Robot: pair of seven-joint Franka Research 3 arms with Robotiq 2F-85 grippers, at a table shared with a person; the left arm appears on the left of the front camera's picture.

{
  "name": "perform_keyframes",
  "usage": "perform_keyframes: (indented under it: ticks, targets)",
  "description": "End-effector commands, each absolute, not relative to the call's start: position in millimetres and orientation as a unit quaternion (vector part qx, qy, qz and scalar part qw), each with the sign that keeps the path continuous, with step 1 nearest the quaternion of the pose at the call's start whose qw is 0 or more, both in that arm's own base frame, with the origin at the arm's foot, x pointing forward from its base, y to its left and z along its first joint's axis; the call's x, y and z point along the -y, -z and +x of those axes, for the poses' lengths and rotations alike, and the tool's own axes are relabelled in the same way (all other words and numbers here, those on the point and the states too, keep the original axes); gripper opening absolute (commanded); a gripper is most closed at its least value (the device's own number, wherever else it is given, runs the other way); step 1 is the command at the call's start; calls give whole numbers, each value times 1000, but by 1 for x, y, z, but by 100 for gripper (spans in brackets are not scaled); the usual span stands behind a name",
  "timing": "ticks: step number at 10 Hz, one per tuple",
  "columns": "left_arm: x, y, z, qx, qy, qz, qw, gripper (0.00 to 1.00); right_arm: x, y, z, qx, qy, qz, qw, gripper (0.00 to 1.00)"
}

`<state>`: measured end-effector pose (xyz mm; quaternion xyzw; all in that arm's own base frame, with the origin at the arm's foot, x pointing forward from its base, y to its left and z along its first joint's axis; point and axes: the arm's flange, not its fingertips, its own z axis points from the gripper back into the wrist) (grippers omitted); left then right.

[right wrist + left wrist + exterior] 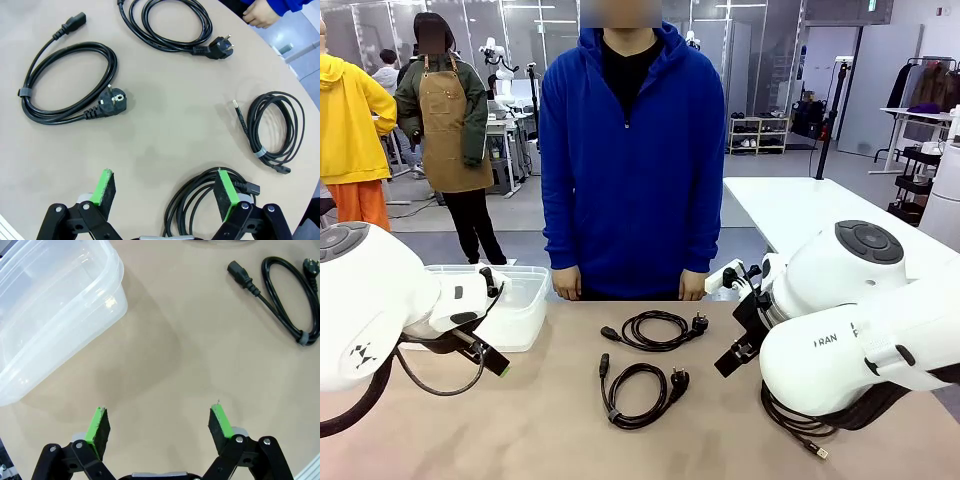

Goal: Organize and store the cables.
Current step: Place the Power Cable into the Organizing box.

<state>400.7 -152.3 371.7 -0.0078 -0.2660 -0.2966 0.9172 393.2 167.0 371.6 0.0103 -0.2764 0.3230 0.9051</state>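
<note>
Several black cables lie coiled on the tan table. In the front view one power cable (pixel 653 330) lies near the person, a second (pixel 640 392) sits closer to me, and a third (pixel 798 425) pokes out from under my right arm. My right gripper (pixel 167 187) hangs open above the table. A power cable (pixel 70 85) is ahead to its left, another (pixel 170 25) farther off, a thin cable (pixel 275 127) to the right, and one coil (pixel 200 200) beside its right pad. My left gripper (pixel 160 422) is open over bare table, with a cable (pixel 285 295) far ahead to the right.
A clear plastic container (pixel 525 300) stands at the table's left, close to my left gripper; in the left wrist view the container (pixel 60 305) is ahead to the left. A person in a blue hoodie stands at the far edge, one hand (pixel 260 12) resting near the table rim.
</note>
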Motion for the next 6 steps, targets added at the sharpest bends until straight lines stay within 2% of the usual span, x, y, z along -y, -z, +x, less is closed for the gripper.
perform_keyframes:
  ticks: [1, 4, 5, 6]
  targets:
    - [151, -372, 401, 266, 295, -8, 918, 100, -167, -372, 393, 276, -322, 11, 905, 100]
    - [152, -372, 401, 266, 297, -8, 917, 100, -167, -372, 393, 276, -323, 10, 905, 100]
    - [147, -404, 402, 267, 301, -12, 915, 100, -156, -402, 391, 285, -310, 9, 907, 100]
    - [141, -433, 402, 272, 305, -52, 911, 100, -147, -428, 391, 287, -315, 49, 903, 100]
